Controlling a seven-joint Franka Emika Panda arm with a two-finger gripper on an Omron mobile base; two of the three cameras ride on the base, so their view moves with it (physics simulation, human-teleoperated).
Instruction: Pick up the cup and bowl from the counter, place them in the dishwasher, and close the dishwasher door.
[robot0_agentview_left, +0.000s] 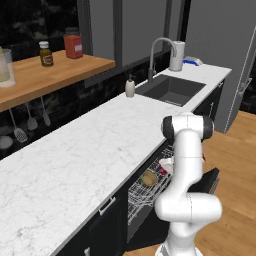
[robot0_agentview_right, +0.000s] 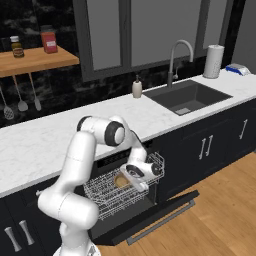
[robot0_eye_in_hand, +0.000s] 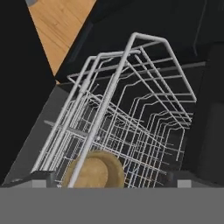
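The pincer (robot0_agentview_right: 136, 184) is open and holds nothing. Just under it, the brown bowl (robot0_eye_in_hand: 94, 169) sits in the white rack (robot0_eye_in_hand: 131, 109). No words can be read.

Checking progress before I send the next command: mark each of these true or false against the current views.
1. The bowl lies in the dishwasher's wire rack. True.
2. The dishwasher door is shut. False: it hangs open, folded down toward the floor.
3. The gripper is clamped on the bowl. False: its jaws stand open above the bowl.
4. A soap bottle stands on the counter beside the sink. True.
5. The bowl sits on the counter. False: it is in the rack.
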